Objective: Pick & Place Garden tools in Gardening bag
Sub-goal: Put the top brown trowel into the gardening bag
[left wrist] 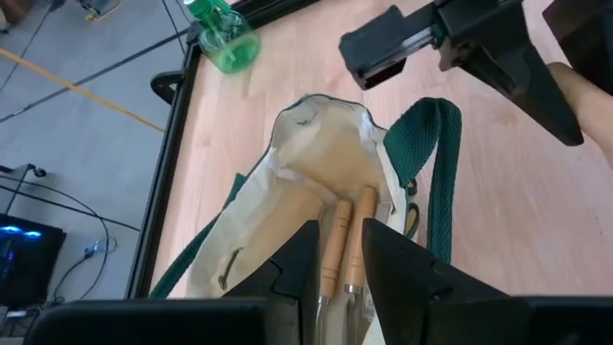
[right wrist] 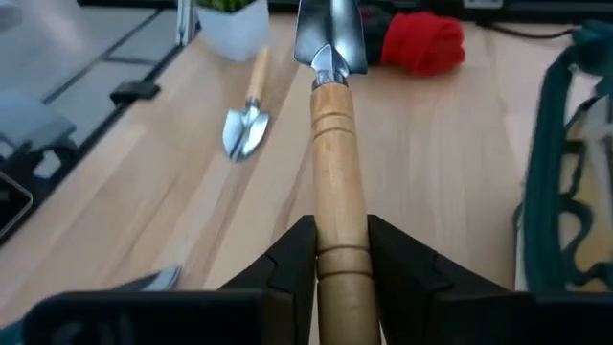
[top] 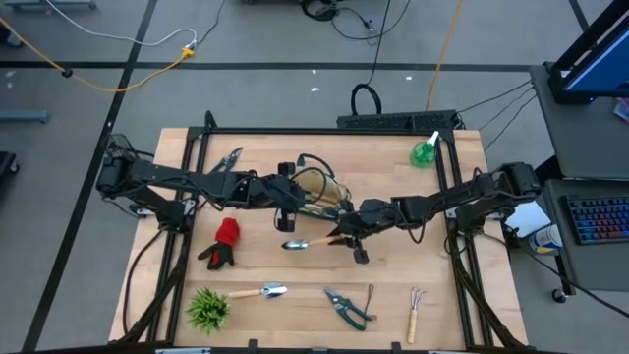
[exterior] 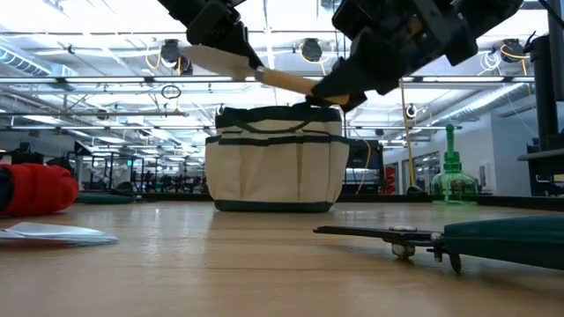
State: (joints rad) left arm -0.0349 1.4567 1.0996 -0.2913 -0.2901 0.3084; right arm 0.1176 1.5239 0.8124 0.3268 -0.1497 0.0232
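The cream gardening bag (top: 316,183) with dark green trim stands upright mid-table (exterior: 273,167), its mouth open (left wrist: 321,158). Two wooden tool handles (left wrist: 337,240) lie inside it. My left gripper (left wrist: 340,226) hovers over the bag's left rim (top: 287,202). Its fingers stand a little apart, and the two handles show through the gap. Whether it touches the bag is hidden. My right gripper (top: 346,233) is just in front of the bag, shut on a wooden-handled trowel (top: 300,243) whose metal blade (right wrist: 330,38) points toward the table's left. My right gripper pinches the trowel's wooden handle (right wrist: 335,206) between its two fingers, back toward the handle's free end. The fingers come from the table's right, roughly level, and lie along the handle. The trowel is lifted clear of the table, blade (exterior: 225,60) leading, higher than the bag's top.
A red-and-black glove (top: 224,242) lies left of the bag, with pruners (top: 229,159) beyond it. Along the near edge lie a spiky green plant (top: 208,308), another trowel (top: 261,292), green-handled pruners (top: 346,305) and a small fork (top: 416,313). A green spray bottle (top: 425,152) stands at the far right.
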